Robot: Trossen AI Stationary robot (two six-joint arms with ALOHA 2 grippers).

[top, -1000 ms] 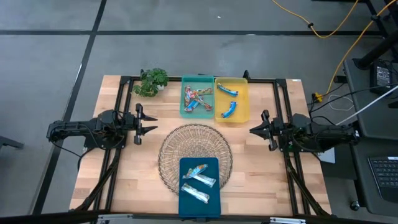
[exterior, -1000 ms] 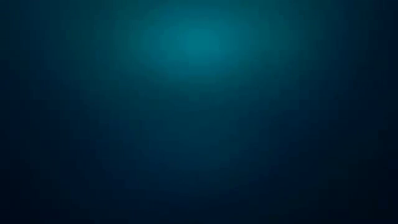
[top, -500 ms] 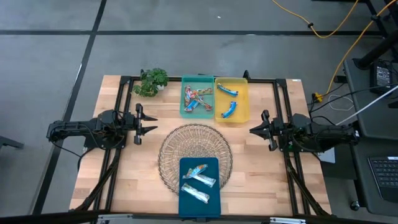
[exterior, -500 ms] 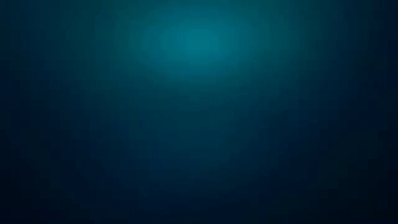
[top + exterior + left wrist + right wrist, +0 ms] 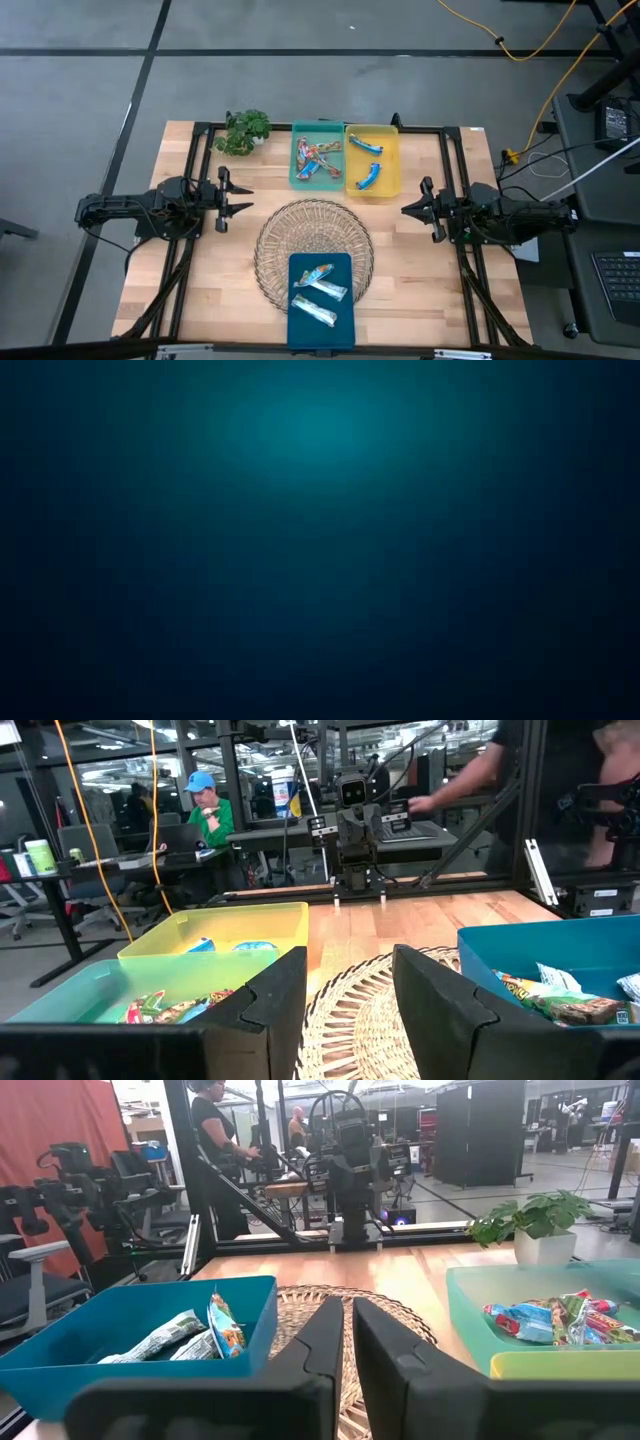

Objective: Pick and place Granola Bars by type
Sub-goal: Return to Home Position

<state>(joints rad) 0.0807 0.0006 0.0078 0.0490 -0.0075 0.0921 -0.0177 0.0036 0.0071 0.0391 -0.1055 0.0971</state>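
on the pale wooden table [image 5: 220, 290] the shiny wrapped granola bars lie in three trays. a cluster of red-orange and blue bars [image 5: 316, 158] fills the rectangular green plastic tray [image 5: 318, 127] at the far middle. touching that tray's side, the rectangular yellow plastic tray [image 5: 388, 165] holds two blue bars [image 5: 366, 178]. at the near edge the rectangular dark blue plastic tray [image 5: 340, 330] carries three silvery white bars [image 5: 313, 313], one with orange on its wrapper, and its far end overlaps the near rim of the round wicker basket [image 5: 280, 240]. a small green potted plant [image 5: 243, 130] stands just beside the green tray, at the far left. the left claw [image 5: 243, 199] hangs at the table's left side, pointing toward the basket, its fingers [image 5: 270, 1010] clearly parted and gripping nothing. the right claw [image 5: 408, 210] sits opposite at the right side, facing inward, its fingers [image 5: 320, 1345] drawn together to a thin slit with nothing between them. the low view is a dark teal blur in which nothing can be told.
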